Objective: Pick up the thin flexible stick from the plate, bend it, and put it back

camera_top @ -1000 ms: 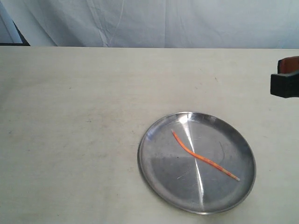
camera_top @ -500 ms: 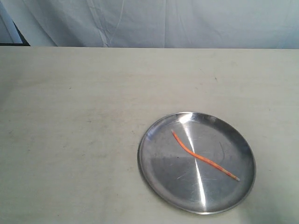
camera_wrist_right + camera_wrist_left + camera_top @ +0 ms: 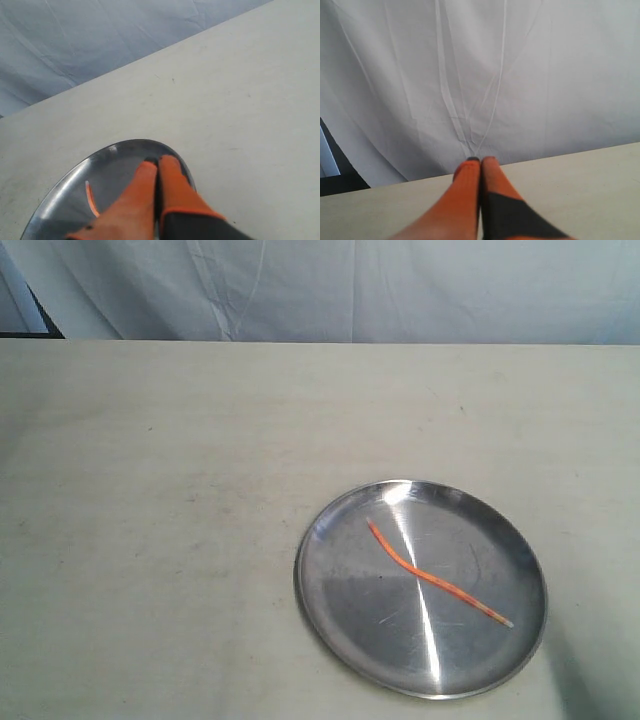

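The thin orange-red stick (image 3: 437, 580) lies slightly wavy across the round silver plate (image 3: 330, 615), its pale tip toward the plate's right rim. No gripper appears in the exterior view. In the right wrist view my right gripper (image 3: 159, 160) is shut with nothing between its orange fingers, held short of the plate (image 3: 120, 150); one end of the stick (image 3: 90, 198) shows beside the fingers. My left gripper (image 3: 480, 160) is shut and empty, pointing over the table toward the white curtain, with neither plate nor stick in its view.
The pale table (image 3: 180, 490) spreads to the left of and behind the plate. A white curtain (image 3: 350, 290) hangs behind the table's far edge. A dark gap (image 3: 35, 315) shows at the far left corner.
The right gripper, seen at the right edge of the exterior view one second ago, has left that view. The plate and the stick have not moved.
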